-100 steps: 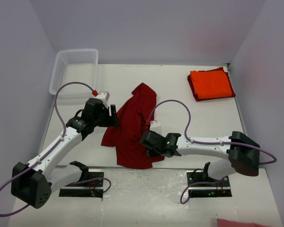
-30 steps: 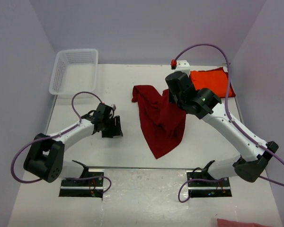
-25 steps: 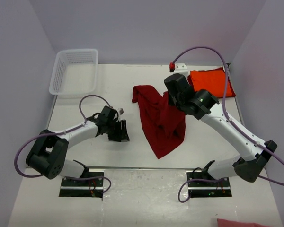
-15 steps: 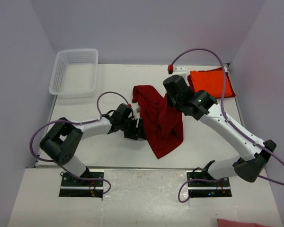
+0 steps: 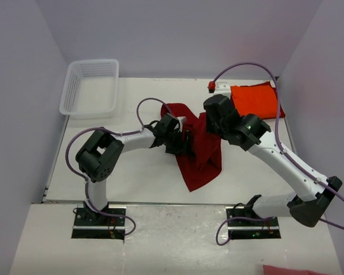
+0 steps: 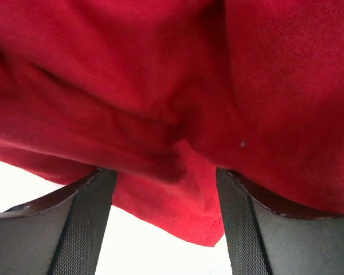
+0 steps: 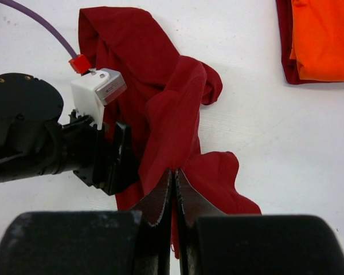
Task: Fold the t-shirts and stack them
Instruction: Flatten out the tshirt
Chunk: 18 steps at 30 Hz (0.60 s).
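Observation:
A dark crimson t-shirt [image 5: 202, 153] hangs bunched over the table's middle, its lower tip on the surface. My right gripper [image 7: 173, 179] is shut on a fold of it near the top [image 5: 209, 123]. My left gripper [image 5: 186, 143] reaches in low from the left, pressed against the shirt's left edge. Its jaws are open, and in the left wrist view the red cloth [image 6: 172, 86] drapes over both fingers [image 6: 83, 223], with a hem corner hanging between them. A folded bright orange t-shirt [image 5: 255, 100] lies at the back right on top of a folded dark red cloth [image 7: 288, 63].
A white mesh basket [image 5: 90, 86] stands at the back left corner. Lilac walls close in the table on three sides. A pink cloth [image 5: 289, 269] shows at the bottom right edge, off the table. Purple cables loop above both arms.
My left arm has swung right across the table, from the left side up against the hanging shirt's left edge, and its jaws have stayed open. My right gripper has shut on the shirt and lifted it.

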Tool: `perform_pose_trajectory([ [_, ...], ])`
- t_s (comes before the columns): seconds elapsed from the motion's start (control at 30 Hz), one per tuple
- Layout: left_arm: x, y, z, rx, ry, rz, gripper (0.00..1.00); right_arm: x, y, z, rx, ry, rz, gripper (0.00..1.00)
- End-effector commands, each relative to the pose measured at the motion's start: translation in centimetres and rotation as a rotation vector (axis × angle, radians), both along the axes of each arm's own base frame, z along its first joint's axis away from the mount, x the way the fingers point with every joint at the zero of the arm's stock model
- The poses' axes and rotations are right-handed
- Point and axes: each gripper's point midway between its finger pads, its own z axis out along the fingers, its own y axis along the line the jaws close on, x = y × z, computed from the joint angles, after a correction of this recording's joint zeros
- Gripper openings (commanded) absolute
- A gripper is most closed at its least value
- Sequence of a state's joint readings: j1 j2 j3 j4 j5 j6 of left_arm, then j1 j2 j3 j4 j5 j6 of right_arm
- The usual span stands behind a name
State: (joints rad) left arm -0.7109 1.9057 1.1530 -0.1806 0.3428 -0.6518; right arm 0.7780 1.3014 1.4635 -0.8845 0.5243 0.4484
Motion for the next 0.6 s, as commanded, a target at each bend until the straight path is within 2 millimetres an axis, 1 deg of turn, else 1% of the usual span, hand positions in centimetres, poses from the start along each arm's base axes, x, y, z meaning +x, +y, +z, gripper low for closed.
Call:
perform_pose_trajectory([
  [0.0,-0.3,0.8,-2.2,0.104,-0.001,0.013,0.72,-0.3,0.2,1.9,0.069,-0.051,0.009,0.0],
  [0.03,-0.4,0.9,-2.5,0.12,-0.006,0.013,0.72,-0.4,0.0,1.8,0.07,-0.051,0.007,0.0],
  [0.1,-0.4,1.9,-3.5,0.178,-0.015,0.029,0.71,-0.4,0.0,1.8,0.072,-0.053,0.007,0.0],
  [0.13,-0.6,2.1,-3.8,0.196,-0.015,0.026,0.67,-0.5,0.0,1.8,0.073,-0.053,0.008,0.0],
  [0.17,-0.7,2.7,-4.4,0.229,-0.021,0.034,0.61,-0.5,0.0,1.9,0.079,-0.057,0.009,0.0],
  [0.2,-0.9,2.9,-4.6,0.243,-0.021,0.033,0.46,-0.5,0.0,1.9,0.078,-0.055,0.013,0.0],
  [0.23,-1.1,3.1,-4.9,0.254,-0.02,0.033,0.39,-0.5,0.1,2.0,0.083,-0.058,0.013,0.0],
  [0.27,-1.4,3.5,-5.3,0.266,-0.013,0.033,0.26,-0.5,0.0,2.0,0.083,-0.058,0.012,0.0],
  [0.33,-1.9,3.8,-5.7,0.276,0.0,0.031,0.06,-0.5,-0.1,2.0,0.08,-0.06,0.006,0.0],
  [0.37,-2.3,4.1,-5.8,0.279,0.005,0.03,0.0,-0.5,-0.2,2.1,0.078,-0.063,0.001,0.0],
  [0.4,-2.3,4.3,-5.7,0.279,0.002,0.033,0.0,-0.3,-0.3,2.1,0.073,-0.066,-0.007,0.0],
  [0.43,-2.4,4.5,-5.4,0.28,-0.009,0.027,0.0,-0.1,-0.7,2.0,0.053,-0.074,-0.029,0.0],
  [0.47,-2.4,5.0,-4.3,0.286,-0.035,0.038,0.0,0.2,-0.8,1.8,0.031,-0.07,-0.038,0.0],
  [0.53,-2.1,5.9,-2.5,0.306,-0.076,0.062,0.0,0.8,-1.2,2.2,-0.005,-0.09,-0.065,0.0],
  [0.57,-1.7,6.7,0.2,0.313,-0.128,0.085,0.0,1.4,-1.8,2.4,-0.042,-0.11,-0.096,0.0],
])
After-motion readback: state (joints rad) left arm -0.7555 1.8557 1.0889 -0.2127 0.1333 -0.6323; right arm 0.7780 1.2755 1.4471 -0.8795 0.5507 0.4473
